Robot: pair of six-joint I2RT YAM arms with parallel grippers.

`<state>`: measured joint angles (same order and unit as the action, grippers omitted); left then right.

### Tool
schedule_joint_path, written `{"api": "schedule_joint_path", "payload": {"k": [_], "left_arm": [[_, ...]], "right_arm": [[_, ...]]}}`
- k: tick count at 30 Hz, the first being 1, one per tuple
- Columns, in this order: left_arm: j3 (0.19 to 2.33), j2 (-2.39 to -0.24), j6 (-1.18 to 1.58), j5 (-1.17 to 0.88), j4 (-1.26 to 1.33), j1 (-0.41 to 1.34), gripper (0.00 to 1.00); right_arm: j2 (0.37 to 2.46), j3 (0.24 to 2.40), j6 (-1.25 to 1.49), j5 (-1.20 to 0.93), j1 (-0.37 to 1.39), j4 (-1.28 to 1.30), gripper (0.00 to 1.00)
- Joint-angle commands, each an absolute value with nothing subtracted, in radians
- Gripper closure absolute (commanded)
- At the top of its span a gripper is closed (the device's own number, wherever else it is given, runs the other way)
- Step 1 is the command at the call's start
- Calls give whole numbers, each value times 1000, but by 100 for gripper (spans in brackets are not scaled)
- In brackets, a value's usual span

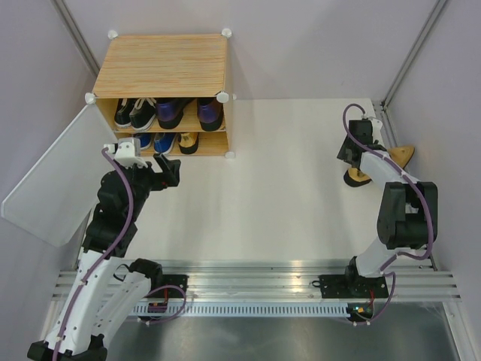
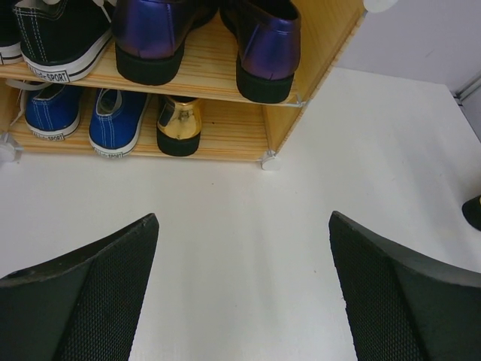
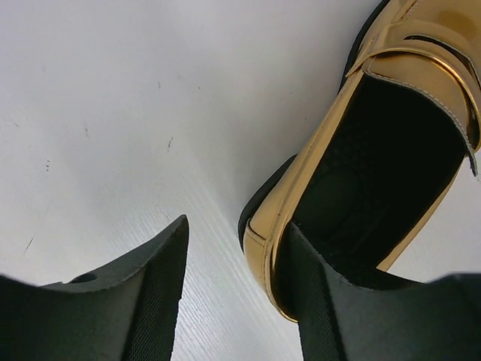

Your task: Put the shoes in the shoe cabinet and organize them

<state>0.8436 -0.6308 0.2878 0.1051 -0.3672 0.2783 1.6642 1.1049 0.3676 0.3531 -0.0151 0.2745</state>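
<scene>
The right gripper [image 3: 237, 241] is about half open and straddles the side wall of 1 gold heel [image 3: 361, 173], which lies on the white table [image 1: 285, 195] at the far right. 1 finger [image 3: 338, 301] is inside the shoe's opening and the other [image 3: 128, 301] is outside, clear of the wall, so nothing is clamped. The left gripper [image 2: 242, 226] is spread wide and empty, hovering in front of the shoe cabinet [image 1: 165, 68], whose door [image 1: 52, 180] stands swung open. The top shelf holds 2 black sneakers [image 2: 64, 37] and 2 purple heels [image 2: 154, 37]. The bottom shelf holds 2 blue sneakers [image 2: 113, 124] and 1 other gold heel [image 2: 179, 124].
</scene>
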Motion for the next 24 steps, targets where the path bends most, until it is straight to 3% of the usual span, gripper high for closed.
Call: {"api": "schedule_joint_path", "payload": {"k": [1,7,9,18,24], "left_arm": [[844,-623,276,136,-347,281,4],[842,-629,284,144,-345,281,4],[841,-627,284,144,-345,281,4],[839,-629,276,163,-345,281,4],[839,-630,264,170,-344,281,3]], "right_arm": [[1618,1092,376,299,-6,252,43],[1582,1066,380,273,86,255,73],[1566,1046,391,264,115,255,77],[1592,1034,491,291,467,256,76],[1651,1118,566,321,731,304,71]]}}
